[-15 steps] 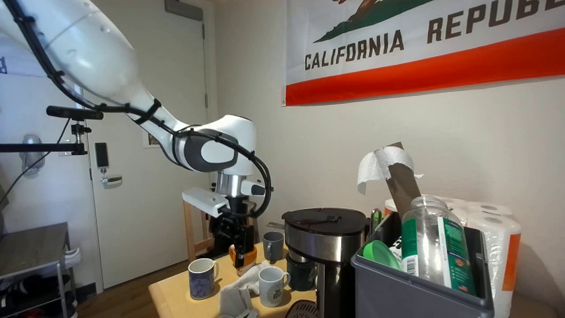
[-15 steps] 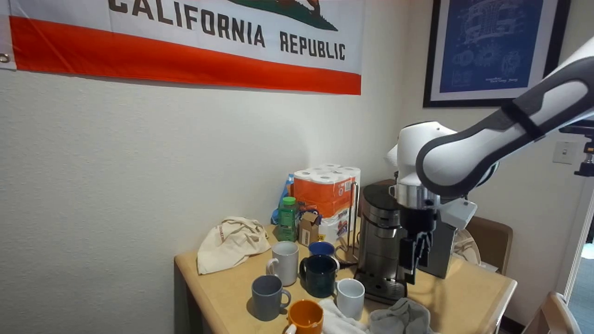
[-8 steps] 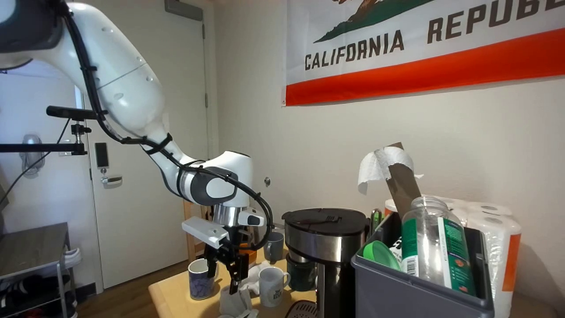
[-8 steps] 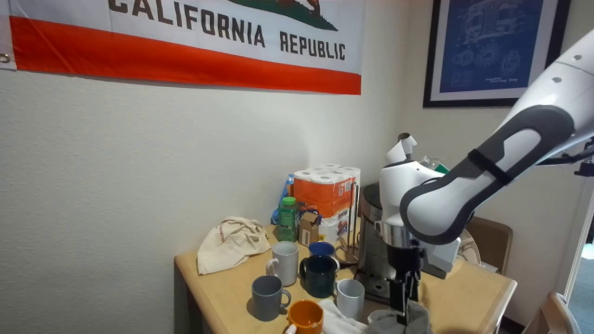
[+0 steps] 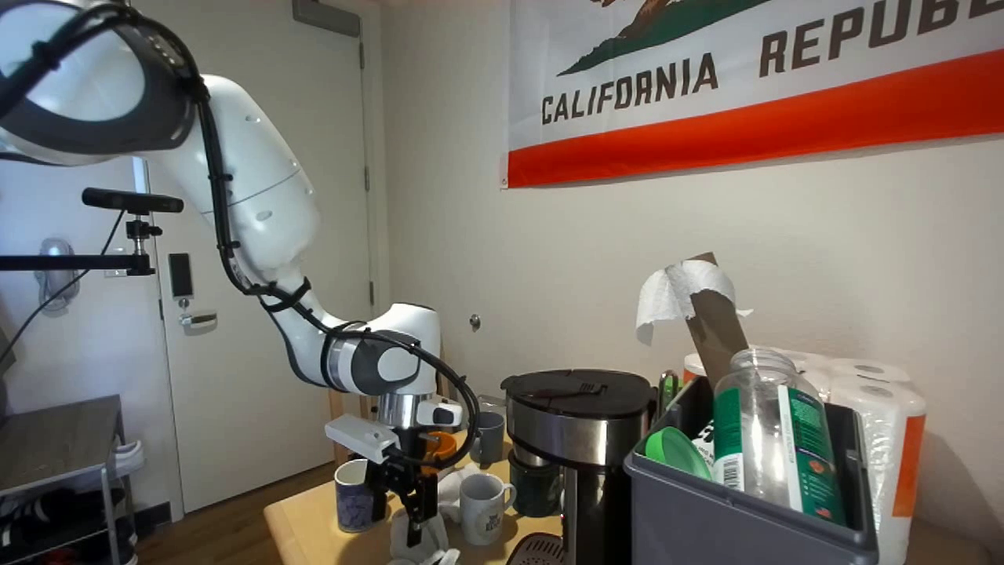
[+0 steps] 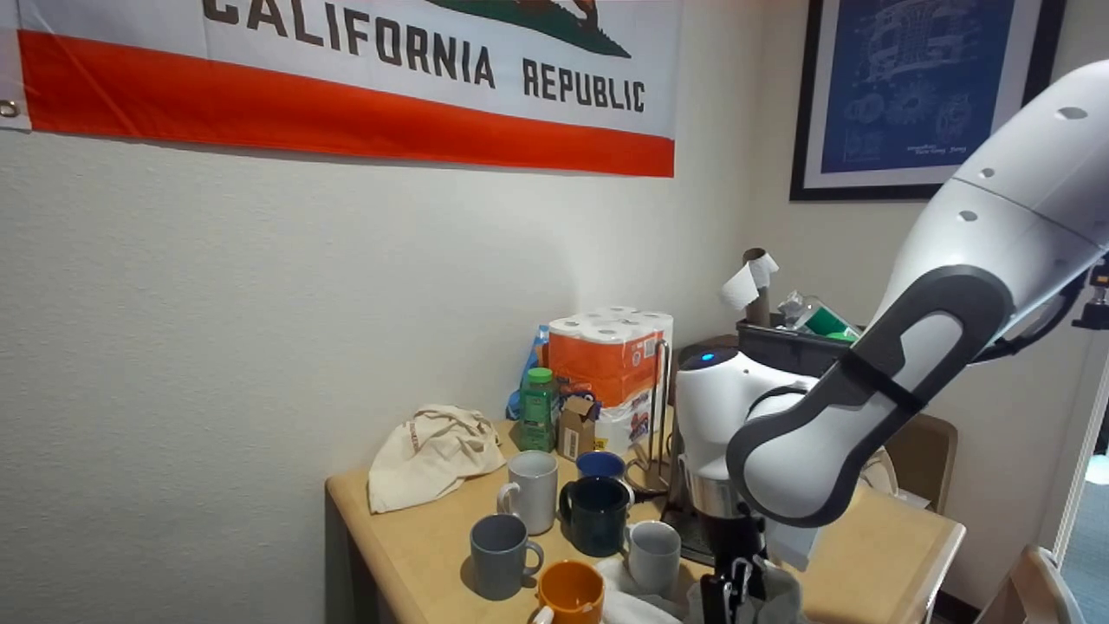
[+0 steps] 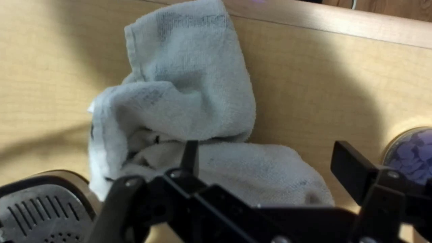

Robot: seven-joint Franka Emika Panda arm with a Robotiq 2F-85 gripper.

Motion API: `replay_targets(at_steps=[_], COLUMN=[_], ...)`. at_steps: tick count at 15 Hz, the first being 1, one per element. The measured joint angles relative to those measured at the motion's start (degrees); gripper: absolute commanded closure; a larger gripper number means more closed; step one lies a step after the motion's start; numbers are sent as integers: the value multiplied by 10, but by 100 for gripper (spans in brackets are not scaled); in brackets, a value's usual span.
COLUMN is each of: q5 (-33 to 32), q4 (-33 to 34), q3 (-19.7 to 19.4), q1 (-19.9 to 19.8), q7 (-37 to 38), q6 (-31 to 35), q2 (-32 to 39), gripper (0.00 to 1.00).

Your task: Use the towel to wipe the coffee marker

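A crumpled grey-white towel (image 7: 216, 77) lies on the table in the wrist view. It also shows beneath the gripper in an exterior view (image 5: 431, 537), and partly behind it in an exterior view (image 6: 784, 598). My gripper (image 7: 266, 148) is open and empty. It hangs over the near fold of the towel, one finger (image 7: 191, 155) above the cloth and the other over its outer edge. I cannot tell whether the fingers touch the cloth. The black and steel coffee maker (image 5: 580, 428) stands beside the gripper; its drip tray (image 7: 44, 209) shows in the wrist view.
A purple-patterned mug (image 5: 353, 502) stands close to the gripper. A white mug (image 5: 482, 510), an orange mug (image 6: 572, 589) and several others stand around. A white cloth (image 6: 637, 607) lies by the white mug. A grey bin (image 5: 745, 510) stands beside the coffee maker.
The arm has come down and across from beside the coffee maker to just over the towel. The gripper has stayed open. The towel and mugs look unmoved.
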Motion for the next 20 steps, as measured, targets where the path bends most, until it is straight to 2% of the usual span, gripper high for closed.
replay_targets(at_steps=[5, 14, 15, 16, 20], q5=[-41, -42, -42, -42, -42], q4=[37, 50, 56, 63, 87], q3=[-20, -24, -23, -23, -25], q1=[32, 34, 34, 34, 34], q7=[68, 63, 63, 63, 63], q6=[0, 12, 21, 31, 49], q2=[42, 62, 73, 86, 121], gripper=[0, 0, 7, 26, 57])
